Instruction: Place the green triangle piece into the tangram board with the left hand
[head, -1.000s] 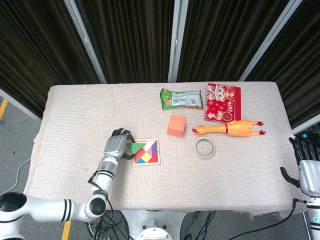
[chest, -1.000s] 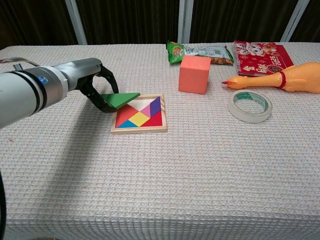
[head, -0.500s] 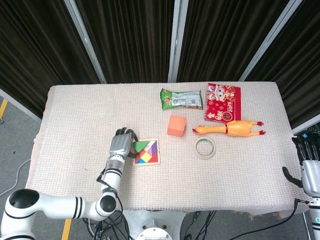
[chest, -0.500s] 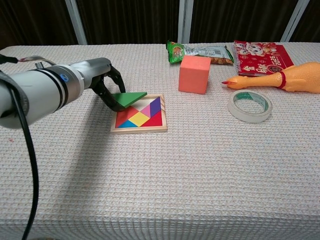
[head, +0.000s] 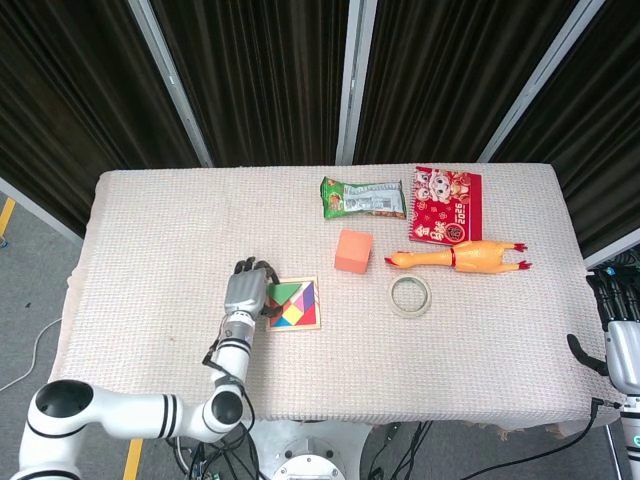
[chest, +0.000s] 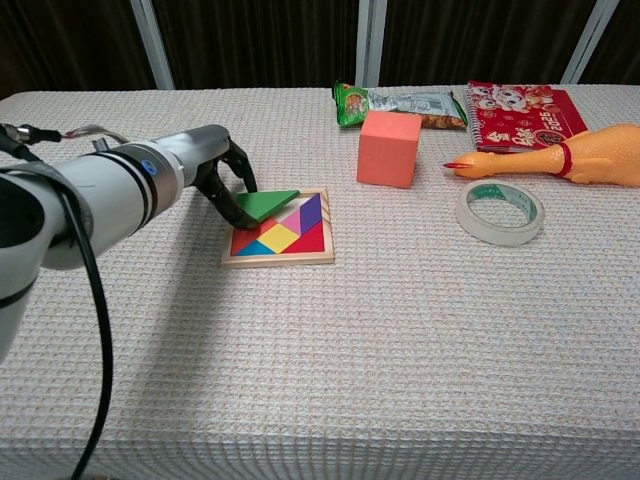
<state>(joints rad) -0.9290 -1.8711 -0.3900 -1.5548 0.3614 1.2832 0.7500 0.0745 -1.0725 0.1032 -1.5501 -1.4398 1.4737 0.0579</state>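
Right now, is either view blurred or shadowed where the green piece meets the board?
Chest view: sharp; the left robot hand casts a soft shadow left of the tangram board, and the green triangle piece stays clear. Head view: sharp, evenly lit, but the piece is small.

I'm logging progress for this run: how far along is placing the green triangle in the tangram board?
Done: the left robot hand has picked up the green triangle and holds it above the tangram board's upper left part. In hand: the piece is tilted, not lying flat in the board. Left: lower it into the gap and let go. The right robot hand hangs idle beyond the table's edge.
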